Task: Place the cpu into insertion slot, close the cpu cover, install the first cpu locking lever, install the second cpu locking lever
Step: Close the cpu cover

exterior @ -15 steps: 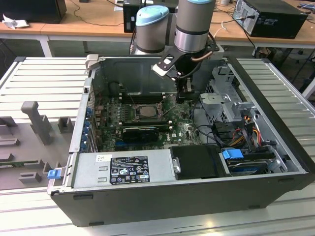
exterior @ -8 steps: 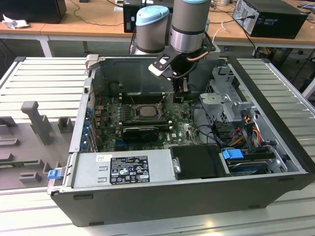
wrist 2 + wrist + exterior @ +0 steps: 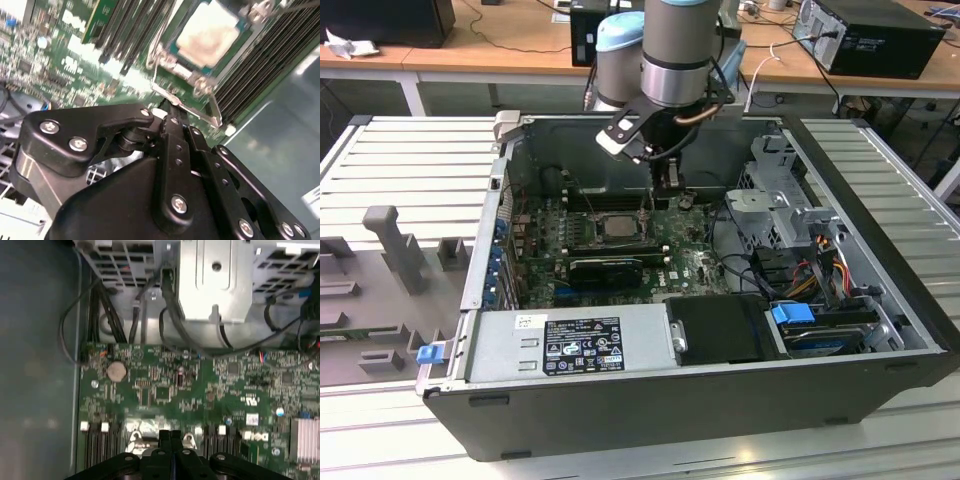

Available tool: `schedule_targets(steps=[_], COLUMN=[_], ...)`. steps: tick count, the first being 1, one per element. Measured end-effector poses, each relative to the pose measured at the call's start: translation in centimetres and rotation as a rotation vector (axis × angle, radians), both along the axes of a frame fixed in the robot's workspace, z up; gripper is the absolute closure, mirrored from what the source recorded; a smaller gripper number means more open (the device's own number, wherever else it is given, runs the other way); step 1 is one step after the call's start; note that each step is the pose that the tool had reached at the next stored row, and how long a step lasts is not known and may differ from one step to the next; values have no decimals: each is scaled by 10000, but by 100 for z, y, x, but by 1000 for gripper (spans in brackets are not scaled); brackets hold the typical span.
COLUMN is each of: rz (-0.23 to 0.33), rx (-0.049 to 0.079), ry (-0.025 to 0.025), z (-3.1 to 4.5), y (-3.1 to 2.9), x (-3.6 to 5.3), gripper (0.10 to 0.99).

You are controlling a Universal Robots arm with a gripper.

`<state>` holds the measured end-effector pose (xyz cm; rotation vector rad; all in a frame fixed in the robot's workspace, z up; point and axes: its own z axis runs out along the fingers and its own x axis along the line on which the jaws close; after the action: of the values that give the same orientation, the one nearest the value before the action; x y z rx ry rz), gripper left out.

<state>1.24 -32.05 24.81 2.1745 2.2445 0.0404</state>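
The cpu [image 3: 207, 32] is a pale tan square lying flat in the insertion slot [image 3: 196, 70], framed by the silvery cpu cover [image 3: 172, 62], which lies down around it. In the exterior view the cpu [image 3: 618, 226] sits mid-motherboard, with my gripper [image 3: 668, 188] just to its right, low inside the case. My black fingers [image 3: 172, 131] are pressed together, their tip by a silvery metal strip [image 3: 200, 107] at the socket's edge. In the first wrist view my gripper [image 3: 170, 434] hovers over the board beside that metal. A thin wire lever [image 3: 159, 37] runs along the socket.
Long black memory slots [image 3: 265, 60] flank the socket. The open case holds a grey power supply [image 3: 570, 345] at the front, a metal drive cage [image 3: 780, 200] with cables [image 3: 820, 262] on the exterior view's right, and a black card [image 3: 605, 268] near the socket.
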Motion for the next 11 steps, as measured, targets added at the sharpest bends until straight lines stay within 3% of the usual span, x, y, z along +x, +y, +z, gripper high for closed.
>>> schedule_targets(steps=[3, 11], rz=[0, 5], rx=[3, 1], ry=[0, -3], z=[-8, -151], y=[1, 5], x=[-159, -291], gripper=[980, 980])
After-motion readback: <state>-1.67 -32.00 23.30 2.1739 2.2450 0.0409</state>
